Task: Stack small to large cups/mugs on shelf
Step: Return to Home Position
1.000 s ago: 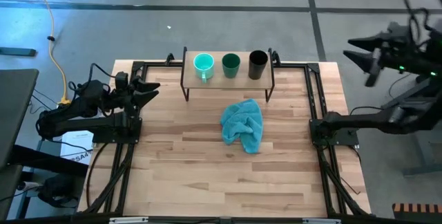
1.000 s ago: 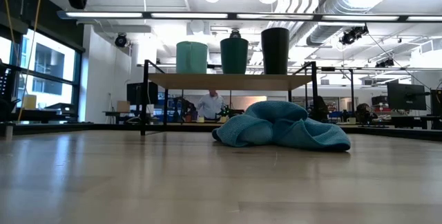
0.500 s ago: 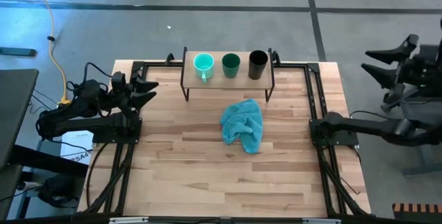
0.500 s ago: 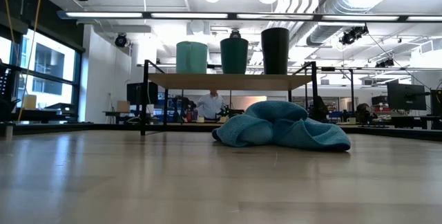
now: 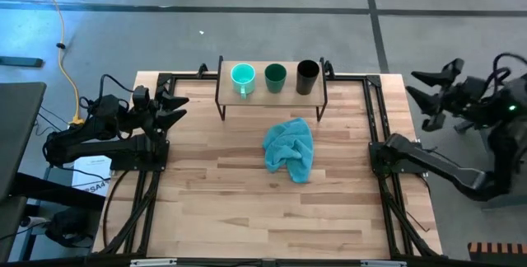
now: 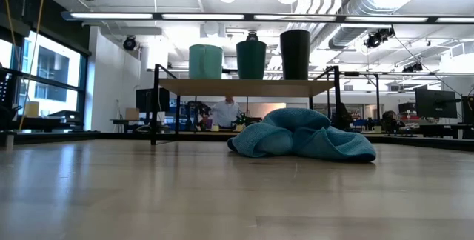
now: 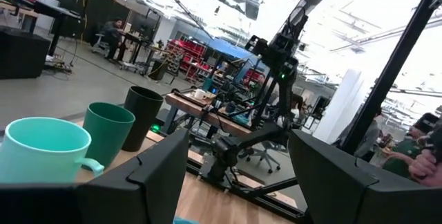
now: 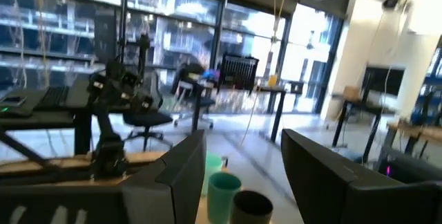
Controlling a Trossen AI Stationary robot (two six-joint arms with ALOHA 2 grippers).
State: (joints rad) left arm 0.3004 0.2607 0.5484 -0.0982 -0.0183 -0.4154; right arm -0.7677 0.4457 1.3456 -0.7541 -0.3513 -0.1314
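Observation:
Three cups stand in a row on the light-wood shelf (image 5: 272, 91) at the table's far edge: the light turquoise mug (image 5: 242, 77) at the left, the dark green cup (image 5: 275, 77) in the middle, the black cup (image 5: 307, 76) at the right. They also show in the low view: the mug (image 6: 205, 61), the green cup (image 6: 251, 59), the black cup (image 6: 295, 54). My left gripper (image 5: 177, 107) is open and empty at the table's left edge. My right gripper (image 5: 420, 90) is open and empty beyond the table's right edge.
A crumpled teal cloth (image 5: 291, 149) lies on the tabletop in front of the shelf, near the middle. Black metal frame rails (image 5: 376, 127) run along the table's left and right sides. People show in the room beyond the table.
My right arm has swung about beyond the table's right edge and come down, its gripper now lower and nearer the table's right edge, fingers still apart. My left gripper has shifted slightly. The cups and the cloth have kept still.

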